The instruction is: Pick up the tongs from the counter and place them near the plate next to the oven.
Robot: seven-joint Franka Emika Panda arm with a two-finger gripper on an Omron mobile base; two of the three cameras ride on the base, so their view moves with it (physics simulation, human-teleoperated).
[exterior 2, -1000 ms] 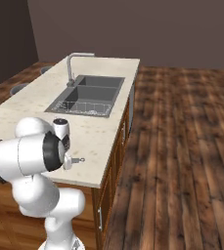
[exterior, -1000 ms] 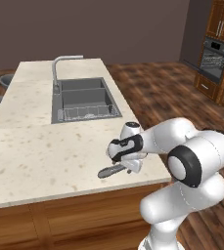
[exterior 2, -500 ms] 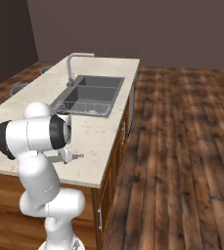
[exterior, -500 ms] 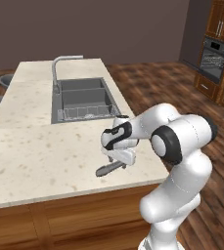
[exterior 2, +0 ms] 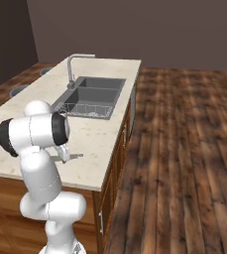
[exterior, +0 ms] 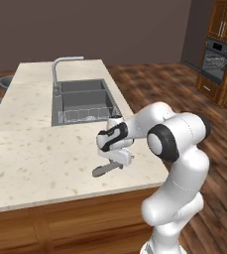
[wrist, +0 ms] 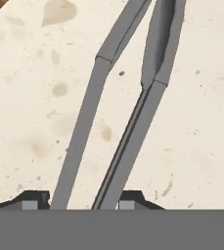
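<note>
Tongs (wrist: 128, 105), slim dark grey metal w/ two long arms, lie flat on the beige speckled stone counter (exterior: 30, 149). In the hand view both arms run up from between the two small dark fingertips (wrist: 35, 199): one tip sits just outside the left arm, the other just outside the right arm, each touching or all but touching the metal. Jaws are drawn in close round the pair of arms, pinching the tongs, which are not lifted; they rest on the stone. In the left base view the two-finger gripper (exterior: 116, 161) of the white arm points down onto the tongs' far-right part, and the free end sticks out to the near left.

Edges & room: the tongs sit near the counter's near-right corner, close to the near edge and not far from the right edge. In the right base view a thin end pokes out by the arm close to that edge. Open stone spreads wide to the left. The recessed dark grey double sink (exterior: 83, 101) w/ curved steel faucet (exterior: 60, 69) lies farther back, apart from the gripper.

Surface & room: counter top is pale, mottled, on a wood base. Floor is dark brown planks (exterior 2: 184, 149). Built-in black and steel wall oven (exterior: 216, 60), framed by brown wood cabinets, stands far right, well apart from the island. Back wall is plain dark grey-brown.
</note>
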